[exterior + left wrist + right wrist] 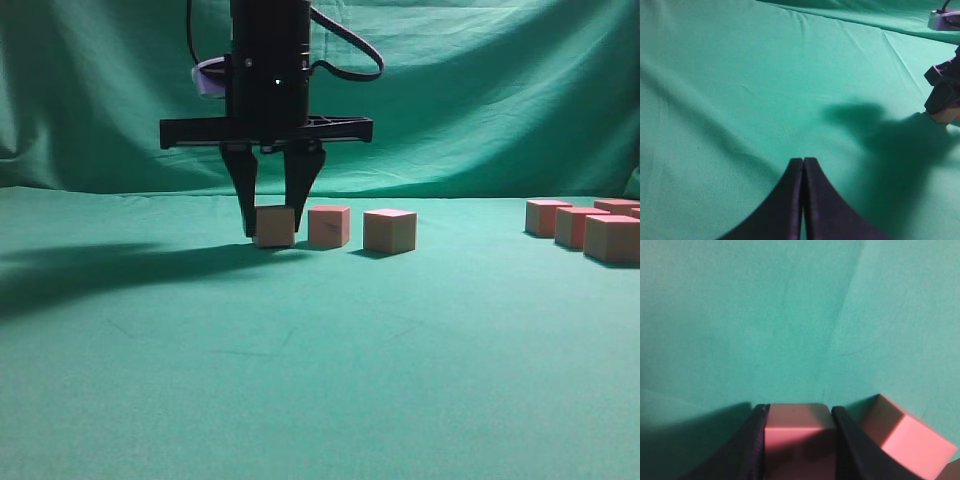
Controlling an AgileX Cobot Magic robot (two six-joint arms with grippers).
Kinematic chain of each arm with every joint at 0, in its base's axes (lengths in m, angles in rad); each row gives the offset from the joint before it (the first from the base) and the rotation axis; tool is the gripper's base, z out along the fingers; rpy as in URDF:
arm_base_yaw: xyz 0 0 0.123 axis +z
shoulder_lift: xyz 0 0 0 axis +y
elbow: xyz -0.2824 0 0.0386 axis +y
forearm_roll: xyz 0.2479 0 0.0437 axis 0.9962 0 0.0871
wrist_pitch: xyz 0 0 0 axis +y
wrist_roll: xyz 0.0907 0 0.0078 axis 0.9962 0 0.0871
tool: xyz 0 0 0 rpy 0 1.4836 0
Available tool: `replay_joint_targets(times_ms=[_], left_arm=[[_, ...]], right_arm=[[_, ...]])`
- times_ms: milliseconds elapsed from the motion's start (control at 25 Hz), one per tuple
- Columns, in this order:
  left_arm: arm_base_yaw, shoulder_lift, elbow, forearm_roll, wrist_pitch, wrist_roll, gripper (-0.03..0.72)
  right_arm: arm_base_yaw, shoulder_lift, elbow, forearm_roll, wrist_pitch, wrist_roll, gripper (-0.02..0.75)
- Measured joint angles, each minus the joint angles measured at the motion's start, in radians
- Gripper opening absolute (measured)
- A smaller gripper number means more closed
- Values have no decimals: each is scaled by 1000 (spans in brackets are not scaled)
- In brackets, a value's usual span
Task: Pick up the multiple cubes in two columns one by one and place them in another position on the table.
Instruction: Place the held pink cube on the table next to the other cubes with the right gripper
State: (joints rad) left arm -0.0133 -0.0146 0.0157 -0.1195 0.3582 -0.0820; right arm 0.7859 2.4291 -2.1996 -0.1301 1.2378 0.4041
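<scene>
Three cubes stand in a row on the green table (300, 380). My right gripper (272, 222) comes straight down on the leftmost cube (275, 228) and is shut on it; the cube looks to be resting on the cloth. In the right wrist view the cube (797, 432) fills the gap between the two black fingers (752, 440), and its neighbour cube (905, 437) lies just to the right. The other two cubes of the row (329, 225) (389, 230) stand apart from the gripper. My left gripper (803, 161) is shut on nothing above bare cloth.
Several more cubes (578, 226) cluster at the far right of the table. A draped green backdrop (480, 90) hangs behind. The left wrist view catches the right gripper (942, 90) at its right edge, casting a dark shadow (880, 130) on the cloth.
</scene>
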Motion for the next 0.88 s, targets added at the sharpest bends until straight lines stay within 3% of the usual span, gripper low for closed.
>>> replay_joint_targets(times_ms=[680, 800, 880], left_arm=[[0, 0, 0, 0, 0, 0, 0], [0, 0, 0, 0, 0, 0, 0], [0, 0, 0, 0, 0, 0, 0]], right_arm=[[0, 0, 0, 0, -44, 0, 262], [0, 0, 0, 0, -50, -13, 377], [0, 0, 0, 0, -55, -20, 393]])
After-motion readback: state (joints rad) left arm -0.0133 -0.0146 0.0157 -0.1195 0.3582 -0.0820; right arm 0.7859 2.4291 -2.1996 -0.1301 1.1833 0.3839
